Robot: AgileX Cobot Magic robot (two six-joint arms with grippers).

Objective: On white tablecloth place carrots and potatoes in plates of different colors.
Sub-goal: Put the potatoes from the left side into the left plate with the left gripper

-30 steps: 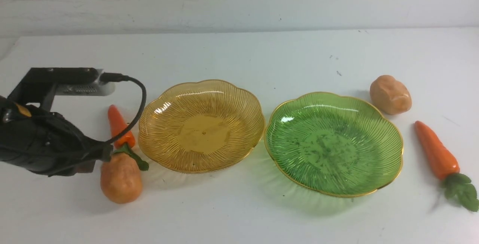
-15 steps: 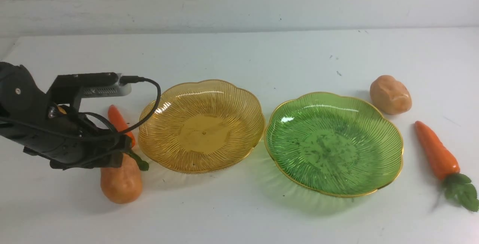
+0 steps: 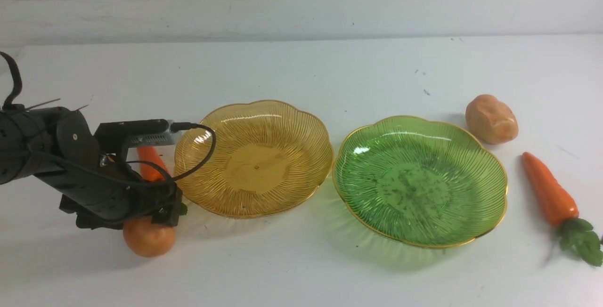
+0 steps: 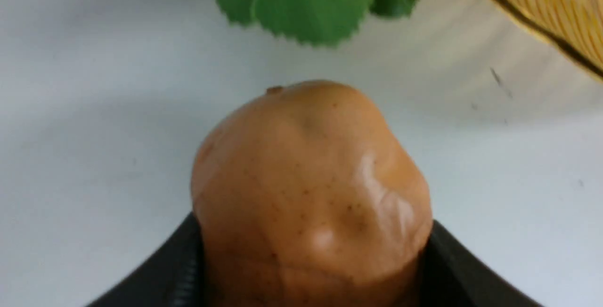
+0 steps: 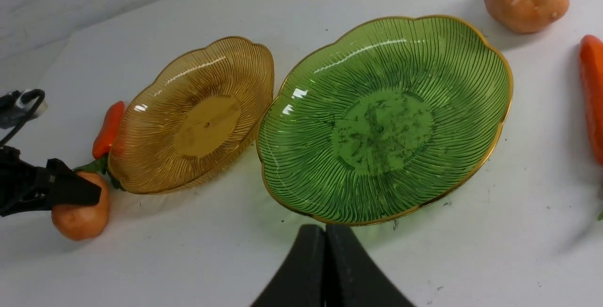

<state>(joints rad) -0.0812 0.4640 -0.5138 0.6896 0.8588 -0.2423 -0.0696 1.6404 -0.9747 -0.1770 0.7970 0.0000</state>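
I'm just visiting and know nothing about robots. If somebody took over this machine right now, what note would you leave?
Left gripper: jaws against both sides of the left potato, which sits on the white tablecloth.
Right gripper: shut, empty, held high above the table.
Left carrot: on the cloth beside the amber plate.
Right potato and right carrot: on the cloth, right of the green plate.
Done: nothing; both plates are empty.
Left to do: carrots into one plate, potatoes into the other.

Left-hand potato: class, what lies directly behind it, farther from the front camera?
A carrot, its green leaves nearest the potato. The left claw hides part of the carrot and the potato's top.
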